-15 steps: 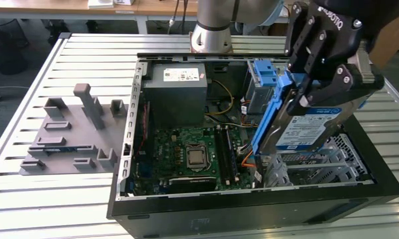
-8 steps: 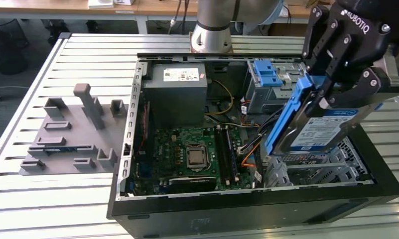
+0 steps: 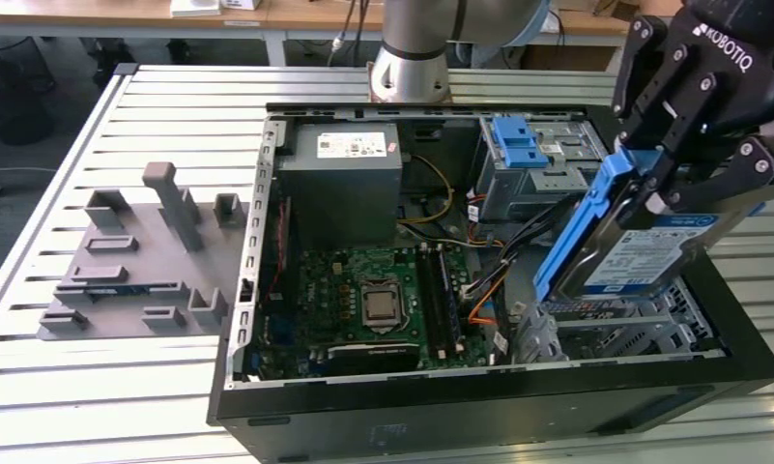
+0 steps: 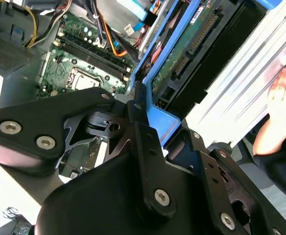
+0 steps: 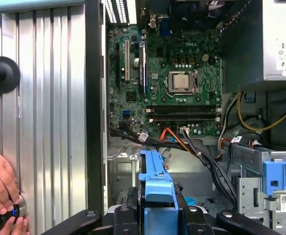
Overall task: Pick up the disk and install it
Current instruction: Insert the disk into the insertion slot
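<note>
Holds the flat rectangular silver-grey disk [image 3: 645, 256], with its white-and-blue label and blue plastic bracket, in the black gripper [image 3: 690, 188], jaws closed narrow on the bracket. Keeps it off the slatted metal worktop [image 3: 142, 97], steeply tilted, label up, over the open black computer case [image 3: 490, 411] at the end of the case nearest the worktop edge on the exterior view's right. Hangs with the lower end close above the grey metal drive cage [image 3: 618, 329]; cannot tell whether touching. Shows the bracket [image 5: 155, 181] between the jaws in the first wrist view, and the disk's green underside [image 4: 192, 44] beyond the gripper [image 4: 148, 117] in the second wrist view. Inside the case: green motherboard [image 3: 374, 290], grey metal box with white sticker [image 3: 348, 174], blue ribbed latch piece [image 3: 522, 145]. On the worktop, toward the exterior view's left edge, close beside the case: grey moulded fixture [image 3: 142, 261]. At the worktop edge in the first wrist view: a person's hand [image 5: 1, 191] on a round black knob.
</note>
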Controlling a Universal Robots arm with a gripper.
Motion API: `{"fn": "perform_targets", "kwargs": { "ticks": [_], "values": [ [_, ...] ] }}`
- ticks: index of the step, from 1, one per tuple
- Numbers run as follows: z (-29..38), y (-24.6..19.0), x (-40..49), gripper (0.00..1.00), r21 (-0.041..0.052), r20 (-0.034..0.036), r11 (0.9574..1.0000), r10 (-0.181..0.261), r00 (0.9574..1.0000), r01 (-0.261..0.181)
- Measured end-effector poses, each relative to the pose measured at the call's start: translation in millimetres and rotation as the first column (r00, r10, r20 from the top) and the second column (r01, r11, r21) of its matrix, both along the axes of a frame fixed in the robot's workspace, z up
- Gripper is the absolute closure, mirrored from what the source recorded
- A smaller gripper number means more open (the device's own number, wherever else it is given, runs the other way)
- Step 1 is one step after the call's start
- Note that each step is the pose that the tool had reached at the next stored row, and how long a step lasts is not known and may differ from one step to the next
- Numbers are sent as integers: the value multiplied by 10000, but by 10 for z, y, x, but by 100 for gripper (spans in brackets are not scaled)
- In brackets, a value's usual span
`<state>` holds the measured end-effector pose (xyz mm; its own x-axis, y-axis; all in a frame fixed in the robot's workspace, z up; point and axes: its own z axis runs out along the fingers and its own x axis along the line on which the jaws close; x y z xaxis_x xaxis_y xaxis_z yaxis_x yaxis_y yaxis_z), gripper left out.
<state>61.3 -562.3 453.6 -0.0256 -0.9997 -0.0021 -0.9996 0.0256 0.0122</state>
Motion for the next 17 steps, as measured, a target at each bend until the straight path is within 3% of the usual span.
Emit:
{"fn": "perform_targets", "kwargs": {
  "ticks": [6,13,17],
  "values": [
    [-30,0,100,64,0,1,10000,0,10000,0],
    [-107,-31,128,64,33,6,10000,-1,10000,1],
    [-118,-32,132,64,34,6,10000,-1,10000,1]
  ]
}}
